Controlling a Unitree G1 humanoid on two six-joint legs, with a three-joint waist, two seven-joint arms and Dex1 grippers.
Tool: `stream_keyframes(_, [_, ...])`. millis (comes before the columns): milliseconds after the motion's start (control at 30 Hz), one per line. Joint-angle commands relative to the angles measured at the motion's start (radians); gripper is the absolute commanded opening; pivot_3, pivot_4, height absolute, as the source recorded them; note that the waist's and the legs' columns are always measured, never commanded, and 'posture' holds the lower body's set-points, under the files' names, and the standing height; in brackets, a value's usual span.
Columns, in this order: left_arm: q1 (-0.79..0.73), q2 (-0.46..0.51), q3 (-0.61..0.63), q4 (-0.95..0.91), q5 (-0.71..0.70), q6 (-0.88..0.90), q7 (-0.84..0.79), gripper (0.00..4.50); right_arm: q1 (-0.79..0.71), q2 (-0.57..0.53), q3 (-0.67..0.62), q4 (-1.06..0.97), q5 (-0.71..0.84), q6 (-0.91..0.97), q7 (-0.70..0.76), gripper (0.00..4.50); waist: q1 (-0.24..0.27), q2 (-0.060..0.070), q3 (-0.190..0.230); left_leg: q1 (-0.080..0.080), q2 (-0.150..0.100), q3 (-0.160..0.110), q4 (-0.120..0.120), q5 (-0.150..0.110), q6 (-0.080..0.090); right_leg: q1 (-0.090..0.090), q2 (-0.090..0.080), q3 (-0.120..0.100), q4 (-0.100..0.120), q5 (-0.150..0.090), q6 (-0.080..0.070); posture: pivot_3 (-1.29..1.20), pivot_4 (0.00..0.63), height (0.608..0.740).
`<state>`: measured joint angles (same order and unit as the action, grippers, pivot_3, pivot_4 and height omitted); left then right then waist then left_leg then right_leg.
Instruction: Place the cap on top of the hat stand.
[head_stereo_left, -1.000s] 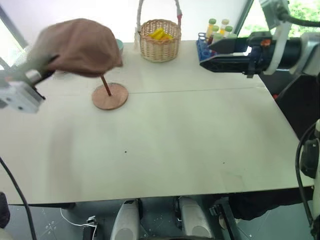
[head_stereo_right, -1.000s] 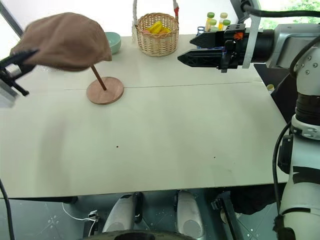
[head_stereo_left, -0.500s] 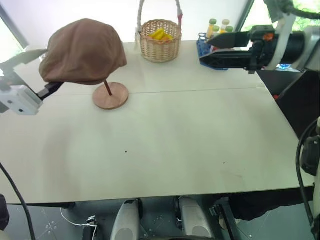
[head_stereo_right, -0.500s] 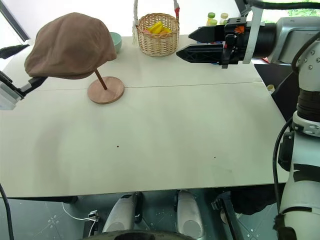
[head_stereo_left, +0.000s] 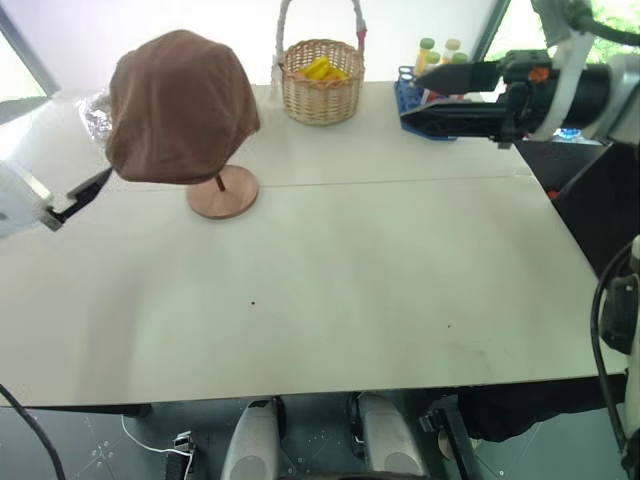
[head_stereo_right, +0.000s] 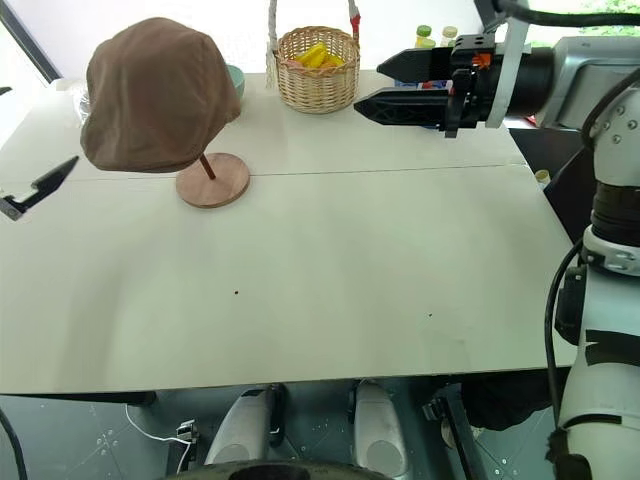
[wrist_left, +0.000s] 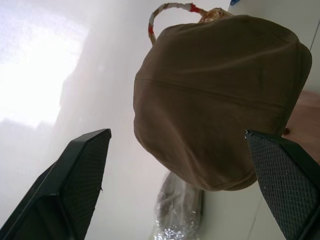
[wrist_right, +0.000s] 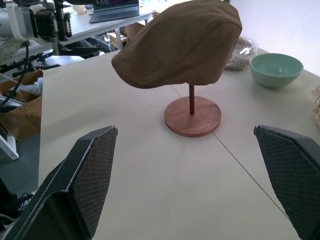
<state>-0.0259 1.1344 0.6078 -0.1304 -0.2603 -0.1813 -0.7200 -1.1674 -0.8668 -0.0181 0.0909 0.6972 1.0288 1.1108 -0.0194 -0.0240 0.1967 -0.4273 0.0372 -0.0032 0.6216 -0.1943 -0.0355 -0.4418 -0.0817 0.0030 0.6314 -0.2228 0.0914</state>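
The soft brown fabric cap (head_stereo_right: 158, 92) sits draped on the reddish-brown wooden hat stand (head_stereo_right: 212, 180). Both grippers, left (wrist_left: 182, 165) and right (head_stereo_right: 375, 88), gape wide, empty. The placing looks done; next, the arms should draw clear.

Sitting on the table (head_stereo_right: 330, 300) are one brown flat cap (head_stereo_right: 155, 95), one wooden hat stand (head_stereo_right: 212, 180), one wicker basket (head_stereo_right: 316, 68), one mint-green bowl (wrist_right: 276, 69), one crinkled clear plastic bag (wrist_left: 179, 212) and one blue rack (head_stereo_left: 408, 100) holding at least three capped bottles (head_stereo_left: 427, 52).
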Motion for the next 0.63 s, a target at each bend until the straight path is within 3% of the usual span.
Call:
stream_keyframes(33, [0.044, 0.058, 0.188, -0.135, -0.228, 0.446, -0.091, 4.47, -0.019, -0.021, -0.004, 0.018, -0.023, -0.059, 0.061, 4.5, -0.001, 0.0, 0.0, 0.0, 0.0, 0.0, 0.0, 0.0, 0.0, 0.0, 0.0, 0.0, 0.0, 0.0, 0.0, 0.0, 0.15, 0.74])
stream_keyframes(133, [0.088, 0.104, 0.361, -0.168, -0.449, 0.854, -0.22, 4.47, -0.029, -0.03, 0.009, 0.056, -0.05, -0.106, 0.114, 4.5, -0.003, 0.0, 0.0, 0.0, 0.0, 0.0, 0.0, 0.0, 0.0, -0.001, 0.001, 0.0, 0.0, 0.0, 0.0, 0.0, 0.15, 0.74])
stream_keyframes(233, [0.112, 0.133, 0.487, -0.136, -0.511, 1.048, -0.317, 4.47, -0.054, -0.023, 0.019, 0.105, -0.078, -0.133, 0.136, 4.5, -0.006, 0.002, 0.001, 0.0, 0.0, 0.0, 0.0, 0.0, 0.0, 0.0, 0.001, 0.0, 0.0, 0.0, 0.0, 0.0, 0.15, 0.74])
stream_keyframes(400, [0.161, 0.214, 0.626, -0.01, -0.467, 1.164, -0.55, 4.47, -0.083, -0.02, 0.037, 0.164, -0.121, -0.181, 0.186, 4.5, -0.019, 0.002, 0.001, 0.0, 0.0, -0.001, 0.0, 0.0, 0.0, -0.001, 0.001, 0.0, 0.0, 0.0, 0.0, 0.0, 0.15, 0.74])
stream_keyframes(633, [0.117, 0.331, 0.627, 0.238, -0.319, 1.119, -0.659, 4.47, -0.125, -0.01, 0.039, 0.24, -0.159, -0.209, 0.231, 4.5, -0.028, 0.002, 0.001, 0.001, 0.0, 0.0, -0.001, 0.0, 0.0, -0.001, 0.001, 0.0, 0.0, -0.001, -0.001, 0.0, 0.15, 0.74])
